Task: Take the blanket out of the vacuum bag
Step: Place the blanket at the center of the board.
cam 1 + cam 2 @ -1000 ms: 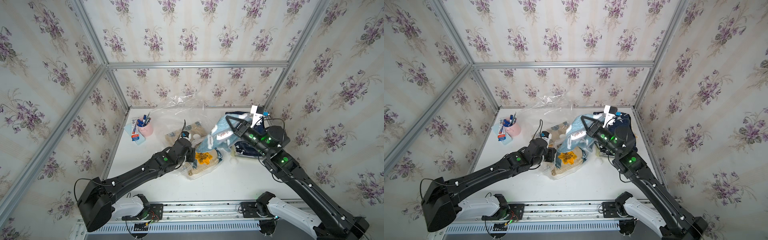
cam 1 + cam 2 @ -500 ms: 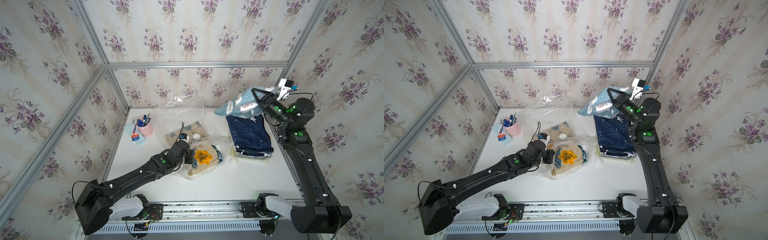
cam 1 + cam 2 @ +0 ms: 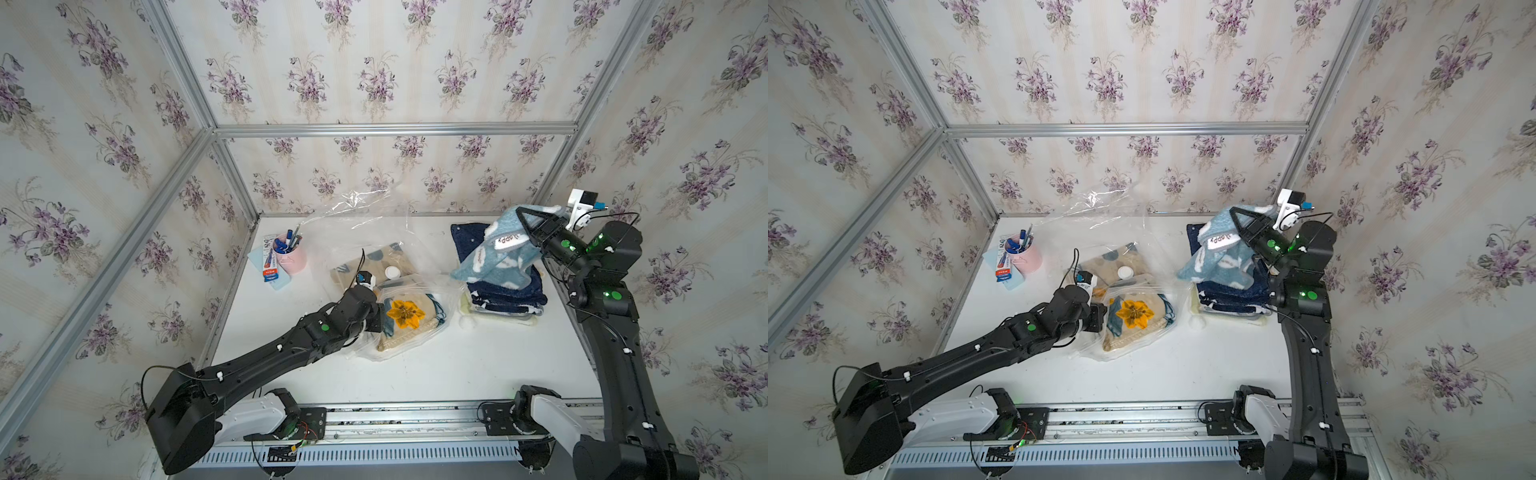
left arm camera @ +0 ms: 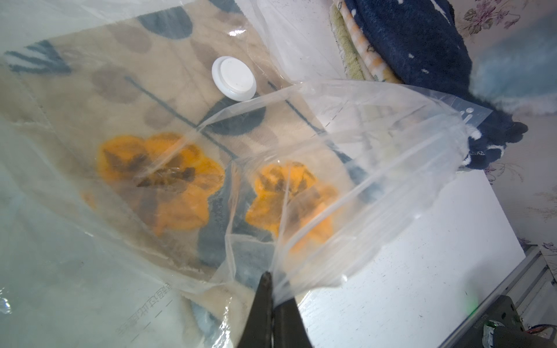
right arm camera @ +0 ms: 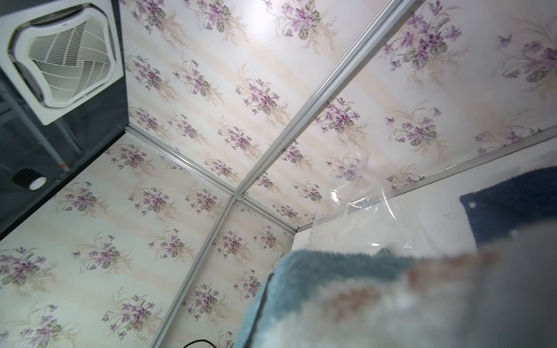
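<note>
The vacuum bag lies crumpled mid-table, its white valve facing up. A beige blanket with orange flowers shows through the plastic. My left gripper is shut on a pinch of the bag's clear film by its open mouth. My right gripper is shut on a light blue blanket with white clouds, outside the bag. It hangs from the jaws onto a folded stack. In the right wrist view the blanket hides the fingers.
A pink cup of pens and a small packet stand at the back left. Loose clear plastic rises against the back wall. The folded stack, navy on top, sits at the right, close to the side wall.
My right gripper carried the blue blanket from the bag up and to the right, then lowered it over the stack. The left gripper kept its pinch on the bag.
</note>
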Robot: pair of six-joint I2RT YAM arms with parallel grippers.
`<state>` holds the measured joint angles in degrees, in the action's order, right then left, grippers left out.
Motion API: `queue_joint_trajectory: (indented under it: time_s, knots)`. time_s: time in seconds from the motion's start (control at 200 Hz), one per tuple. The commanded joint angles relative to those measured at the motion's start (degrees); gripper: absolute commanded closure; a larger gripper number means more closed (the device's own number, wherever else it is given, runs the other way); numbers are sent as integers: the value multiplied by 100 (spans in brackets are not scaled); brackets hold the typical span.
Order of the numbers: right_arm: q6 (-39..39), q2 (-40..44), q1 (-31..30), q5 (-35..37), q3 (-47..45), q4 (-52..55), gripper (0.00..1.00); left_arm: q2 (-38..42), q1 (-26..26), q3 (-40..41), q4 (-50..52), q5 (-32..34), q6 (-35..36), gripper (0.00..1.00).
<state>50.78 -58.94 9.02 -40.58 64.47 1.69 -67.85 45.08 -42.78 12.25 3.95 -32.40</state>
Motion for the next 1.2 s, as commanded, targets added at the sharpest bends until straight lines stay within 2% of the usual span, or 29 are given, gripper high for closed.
queue_joint_trajectory:
  time_s: [0.0, 0.1, 0.215, 0.295, 0.37, 0.475, 0.629, 0.734, 0.814, 1.044, 1.194]
  knots:
    - [-207, -290, 4, 335, 102, 267, 100, -118, -30, -92, -221, 2, 106, 100]
    - [-80, -913, -4, 429, 413, 78, 100, -266, -65, -193, -230, -50, 143, 100]
    - [-152, -1722, -11, 423, 1448, -133, 100, -376, -130, -300, -277, -134, 198, 100]
    - [-311, -1841, -23, 519, 1955, -432, 100, -451, -169, -410, -280, -174, 273, 100]
    - [-669, -1798, -15, 870, 1981, -244, 100, -501, -201, -484, -288, -199, 309, 100]
    - [-690, -1644, 12, 916, 857, -482, 100, -541, -210, -495, -333, -288, 309, 100]
    - [326, -1049, 3, 1304, -2018, -1649, 100, -555, -210, -313, -401, -406, 180, 100]
    - [643, -604, 4, 1794, -3092, -1776, 100, -482, -210, -198, -393, -448, 147, 100]
    - [673, -462, 4, 1866, -3251, -1711, 100, -424, -210, -176, -360, -447, 126, 100]
    - [405, -457, 4, 1647, -2733, -985, 99, -327, -210, -140, -407, -507, 50, 100]
    - [305, -85, -1, 1639, -2789, -606, 97, -274, -211, -85, -435, -518, 30, 100]
